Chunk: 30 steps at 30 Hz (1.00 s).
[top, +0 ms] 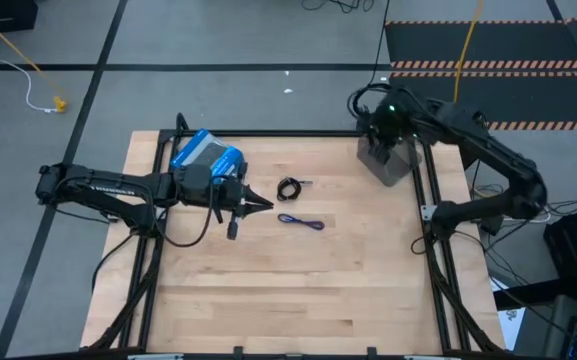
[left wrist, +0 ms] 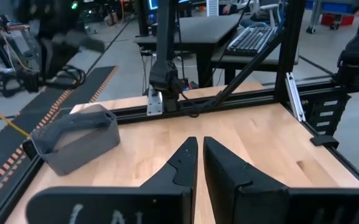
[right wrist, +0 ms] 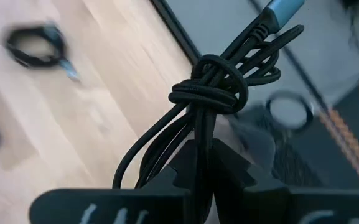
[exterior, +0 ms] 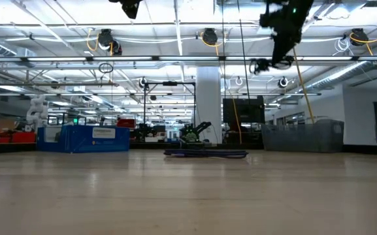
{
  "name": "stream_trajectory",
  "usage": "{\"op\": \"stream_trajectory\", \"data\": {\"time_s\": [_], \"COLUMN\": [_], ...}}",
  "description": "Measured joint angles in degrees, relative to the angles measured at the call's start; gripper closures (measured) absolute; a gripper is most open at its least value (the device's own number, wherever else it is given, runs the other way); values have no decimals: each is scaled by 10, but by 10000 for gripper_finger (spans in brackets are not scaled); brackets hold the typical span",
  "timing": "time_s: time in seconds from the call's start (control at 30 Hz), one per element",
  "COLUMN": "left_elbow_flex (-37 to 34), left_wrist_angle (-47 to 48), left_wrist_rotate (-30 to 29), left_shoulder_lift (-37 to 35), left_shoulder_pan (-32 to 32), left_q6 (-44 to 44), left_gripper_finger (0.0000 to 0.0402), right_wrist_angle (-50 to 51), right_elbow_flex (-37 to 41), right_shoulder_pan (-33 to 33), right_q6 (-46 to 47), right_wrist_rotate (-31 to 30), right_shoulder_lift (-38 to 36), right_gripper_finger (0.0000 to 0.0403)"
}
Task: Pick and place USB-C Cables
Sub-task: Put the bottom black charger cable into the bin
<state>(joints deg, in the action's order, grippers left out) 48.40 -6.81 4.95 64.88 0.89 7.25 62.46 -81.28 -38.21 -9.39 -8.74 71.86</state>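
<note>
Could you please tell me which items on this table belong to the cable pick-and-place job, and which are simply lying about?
Part of the job:
- knotted black USB-C cable, clamped in the right gripper above the grey bin
- coiled black USB-C cable, on the table
- blue-purple USB-C cable, on the table
- left gripper, shut and empty, beside them

Lying about:
- blue-and-grey box, under the left arm

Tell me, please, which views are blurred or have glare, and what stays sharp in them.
Right wrist view: the knotted black cable is sharp, while the coiled cable on the table behind is blurred. Left wrist view: the right arm far off is smeared; the grey bin is clear. Low view: bright ceiling lights glare; the table reflects softly.
</note>
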Motion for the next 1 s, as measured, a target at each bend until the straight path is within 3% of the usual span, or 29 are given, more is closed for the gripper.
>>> {"op": "stream_trajectory", "data": {"time_s": [0.47,1.0], "left_elbow_flex": [0,0], "left_wrist_angle": [0,1], "left_wrist_rotate": [0,0], "left_shoulder_lift": [0,0], "left_shoulder_pan": [0,0], "left_q6": [1,0], "left_gripper_finger": [371,371], "right_wrist_angle": [31,16], "right_elbow_flex": [0,74], "right_shoulder_pan": [-136,-151], "right_q6": [-42,-24], "right_wrist_rotate": [0,1], "right_shoulder_lift": [141,155], "right_gripper_finger": [385,385]}}
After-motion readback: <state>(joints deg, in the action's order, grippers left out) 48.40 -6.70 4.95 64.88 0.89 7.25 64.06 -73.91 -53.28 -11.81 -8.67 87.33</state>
